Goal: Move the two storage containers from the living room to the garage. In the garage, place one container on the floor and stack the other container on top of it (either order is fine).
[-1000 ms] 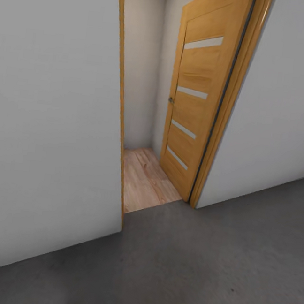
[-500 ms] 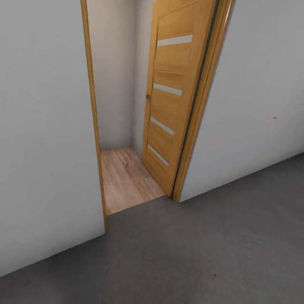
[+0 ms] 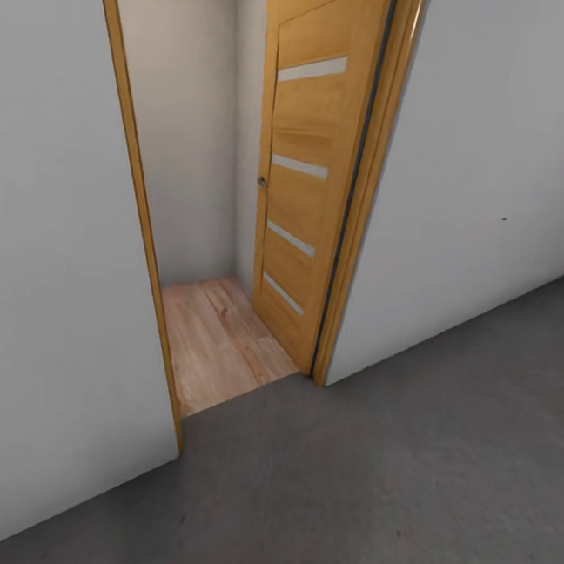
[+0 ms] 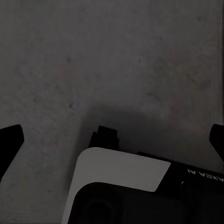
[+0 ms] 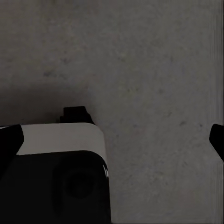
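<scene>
Garage floor [image 3: 398, 497] of grey concrete is seen before an open wooden door [image 3: 303, 171]; the storage containers cannot be located. Left gripper [image 4: 112, 140] and right gripper [image 5: 112, 140] are spread wide, empty. The doorframe [image 3: 133, 204] could be clipped.

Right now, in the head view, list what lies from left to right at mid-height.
Pale grey wall → left door jamb → hallway wall seen through the doorway → open wooden door → right door jamb → pale grey wall.
</scene>
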You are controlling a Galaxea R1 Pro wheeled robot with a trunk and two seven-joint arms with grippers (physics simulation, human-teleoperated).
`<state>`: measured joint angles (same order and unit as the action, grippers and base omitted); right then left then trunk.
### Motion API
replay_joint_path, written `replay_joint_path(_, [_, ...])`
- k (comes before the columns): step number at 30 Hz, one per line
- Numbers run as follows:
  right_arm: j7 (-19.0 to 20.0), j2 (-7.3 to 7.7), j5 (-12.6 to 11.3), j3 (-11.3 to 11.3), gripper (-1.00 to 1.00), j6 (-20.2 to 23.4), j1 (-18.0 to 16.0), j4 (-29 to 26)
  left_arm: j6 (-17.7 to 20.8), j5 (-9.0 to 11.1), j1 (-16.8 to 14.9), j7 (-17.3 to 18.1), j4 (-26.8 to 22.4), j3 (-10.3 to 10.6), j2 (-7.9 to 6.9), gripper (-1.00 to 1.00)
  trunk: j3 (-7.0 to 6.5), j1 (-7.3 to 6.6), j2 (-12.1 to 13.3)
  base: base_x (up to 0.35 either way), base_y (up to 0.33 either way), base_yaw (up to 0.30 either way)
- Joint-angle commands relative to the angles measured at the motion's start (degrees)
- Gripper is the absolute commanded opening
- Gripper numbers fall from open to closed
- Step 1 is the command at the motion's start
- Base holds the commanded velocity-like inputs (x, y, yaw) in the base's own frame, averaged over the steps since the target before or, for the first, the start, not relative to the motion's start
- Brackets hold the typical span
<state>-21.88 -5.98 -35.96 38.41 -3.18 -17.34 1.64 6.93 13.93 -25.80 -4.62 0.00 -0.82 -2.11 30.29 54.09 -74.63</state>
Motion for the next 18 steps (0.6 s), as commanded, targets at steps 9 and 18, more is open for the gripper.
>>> replay_joint_path(9, [0.0, 0.81, -0.6, 0.5, 1.0, -0.3, -0.1, 0.2, 0.2, 0.3, 0.0, -0.1, 0.0, -0.1, 0.0, 1.0, 0.05, 0.03, 0.0, 0.315, 0.0, 0.0])
replay_joint_path(18, [0.0, 0.87, -0.7, 0.5, 1.0, -0.3, -0.1, 0.2, 0.2, 0.3, 0.0, -0.1, 0.0, -0.1, 0.0, 1.0, 0.05, 0.03, 0.0, 0.315, 0.0, 0.0])
